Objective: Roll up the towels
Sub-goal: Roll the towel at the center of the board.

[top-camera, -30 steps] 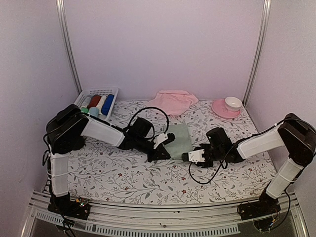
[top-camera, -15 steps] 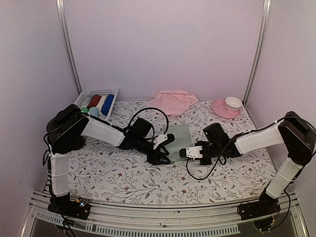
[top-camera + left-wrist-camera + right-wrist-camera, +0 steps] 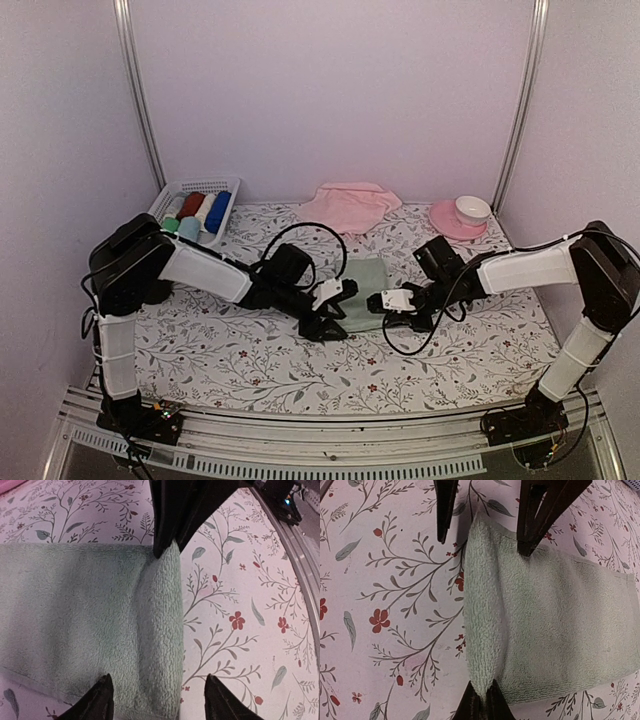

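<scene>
The pale mint green towel [image 3: 366, 284] lies flat mid-table, its near edge turned up into a narrow rolled fold [image 3: 482, 615]. My right gripper [image 3: 482, 701] is shut on one end of that fold, pinching the cloth between its tips. My left gripper [image 3: 159, 694] stands open at the fold's other end, one finger on the towel, the other over the tablecloth, gripping nothing. In the top view the left gripper [image 3: 336, 314] and right gripper [image 3: 377, 302] face each other across the towel's near edge. The pale pink towel [image 3: 348, 206] lies crumpled at the back.
A white basket [image 3: 190, 188] with rolled cloths in dark red, white and blue stands at the back left. A pink saucer [image 3: 448, 222] with a white cup [image 3: 472, 208] sits at the back right. A floral cloth [image 3: 250, 360] covers the table; cables loop near both wrists.
The left gripper has opened and let go of the fold. The right gripper stayed at the green towel's near edge and shut on the fold's end.
</scene>
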